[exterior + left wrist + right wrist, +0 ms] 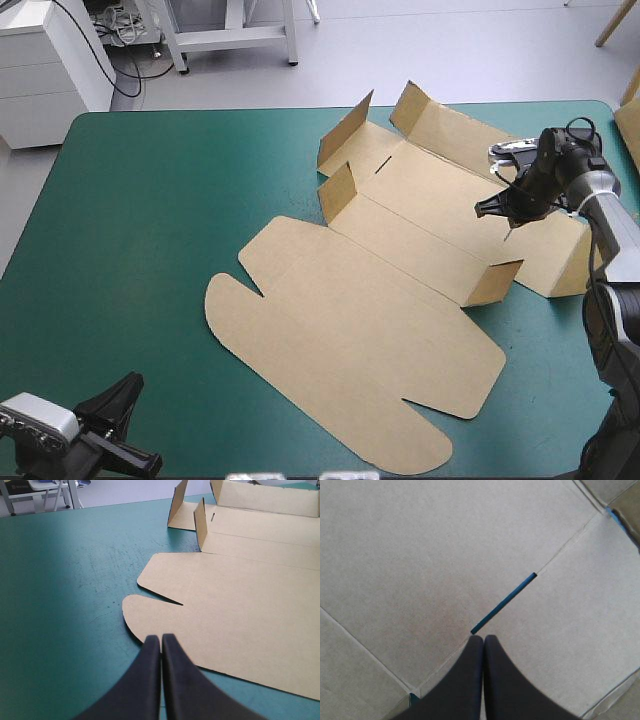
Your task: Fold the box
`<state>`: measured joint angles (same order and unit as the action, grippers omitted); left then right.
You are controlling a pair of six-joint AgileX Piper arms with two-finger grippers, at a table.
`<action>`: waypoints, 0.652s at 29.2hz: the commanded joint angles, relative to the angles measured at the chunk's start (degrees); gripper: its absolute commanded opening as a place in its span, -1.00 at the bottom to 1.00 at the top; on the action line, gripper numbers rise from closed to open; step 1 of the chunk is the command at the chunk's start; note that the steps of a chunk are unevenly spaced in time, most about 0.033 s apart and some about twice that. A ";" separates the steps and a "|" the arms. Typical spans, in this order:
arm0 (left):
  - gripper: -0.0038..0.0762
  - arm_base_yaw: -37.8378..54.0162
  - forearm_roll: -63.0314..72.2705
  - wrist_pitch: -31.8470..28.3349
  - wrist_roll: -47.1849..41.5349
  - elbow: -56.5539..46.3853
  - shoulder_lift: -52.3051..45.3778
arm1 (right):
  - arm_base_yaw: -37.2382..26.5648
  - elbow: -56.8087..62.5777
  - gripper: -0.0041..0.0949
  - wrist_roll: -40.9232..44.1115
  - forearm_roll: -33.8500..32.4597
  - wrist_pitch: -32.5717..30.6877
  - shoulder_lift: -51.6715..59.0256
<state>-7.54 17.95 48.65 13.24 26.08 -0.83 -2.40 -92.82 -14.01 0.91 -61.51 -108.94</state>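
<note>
The brown box (370,330) lies mostly flat, some flaps raised. The left gripper (161,638) is clenched empty by its rounded flap (142,612). The right gripper (483,637) is clenched over a slot (504,603).

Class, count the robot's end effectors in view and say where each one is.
2. The left end effector is shut, by the table's near left corner, short of the box. The right end effector is shut, above the box's far right, beside a slot.
</note>
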 commanded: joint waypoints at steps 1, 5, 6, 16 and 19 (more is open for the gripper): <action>-0.92 0.01 1.30 -4.29 -0.20 1.29 -0.49 | 0.10 -1.64 -0.96 -1.28 1.58 1.06 2.93; -0.92 0.01 1.30 -4.29 -0.20 1.29 -0.49 | 0.10 -1.64 -0.96 -1.61 2.36 1.56 2.93; -0.92 0.01 1.30 -4.29 -0.20 1.29 -0.49 | 0.10 -1.64 -0.96 -1.61 2.36 1.56 2.93; -0.92 0.01 1.30 -4.29 -0.20 1.29 -0.49 | 0.10 -1.64 -0.96 -1.61 2.25 1.56 2.93; -0.92 0.01 1.30 -4.29 -0.20 1.29 -0.49 | 0.10 -1.64 -0.96 -1.24 2.03 1.79 2.93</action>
<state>-7.54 17.95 48.65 13.24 26.08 -0.83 -2.40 -92.82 -15.05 3.04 -61.00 -108.94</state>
